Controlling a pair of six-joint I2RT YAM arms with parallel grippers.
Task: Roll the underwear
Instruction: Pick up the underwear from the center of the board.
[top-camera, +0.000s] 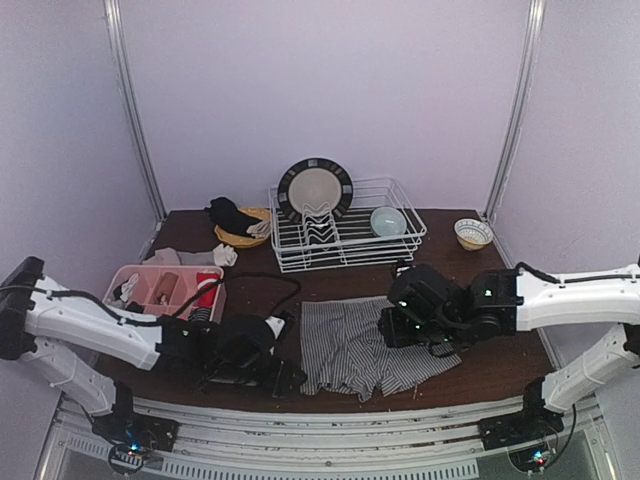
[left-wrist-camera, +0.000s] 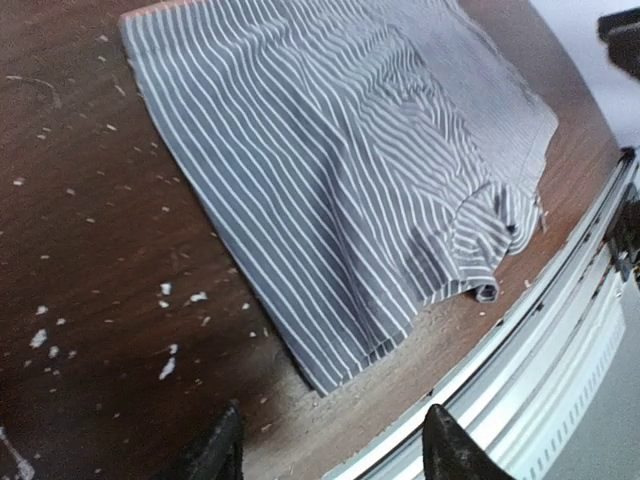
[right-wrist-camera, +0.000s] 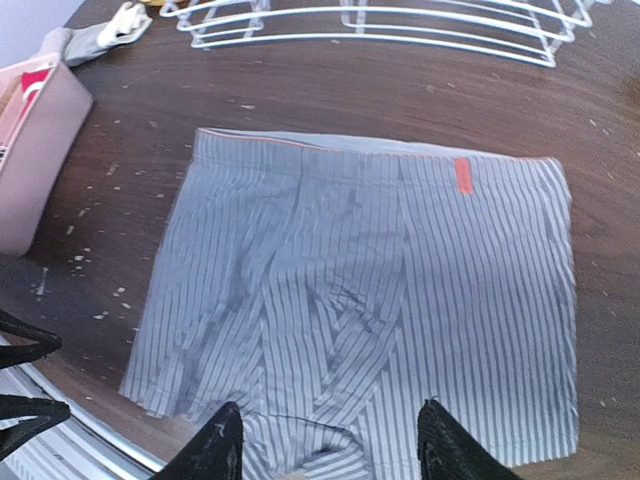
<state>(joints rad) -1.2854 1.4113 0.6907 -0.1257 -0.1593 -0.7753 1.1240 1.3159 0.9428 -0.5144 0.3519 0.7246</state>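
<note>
1. Left tool (left-wrist-camera: 330, 455): jaws parted, nothing between them. It sits low over the bare tabletop (left-wrist-camera: 90, 250), just beside the near-left leg corner of the underwear (left-wrist-camera: 350, 170). This is judged a stance for picking up that hem.
2. Right tool (right-wrist-camera: 330, 450): jaws parted and empty. It hangs above the garment's right side, clear of the cloth.
3. The underwear lies flat and unrolled between the two tools, waistband away from the arms (one near leg hem is curled over).
4. Surroundings: a pink bin (top-camera: 165, 290) stands to the left and a wire dish rack (top-camera: 345, 245) behind. A small bowl (top-camera: 473, 233) sits at far right. None touches the garment.
5. Obstruction: the front rail (left-wrist-camera: 540, 340) runs close to the near hem. This is judged to leave little room for fingers there.
</note>
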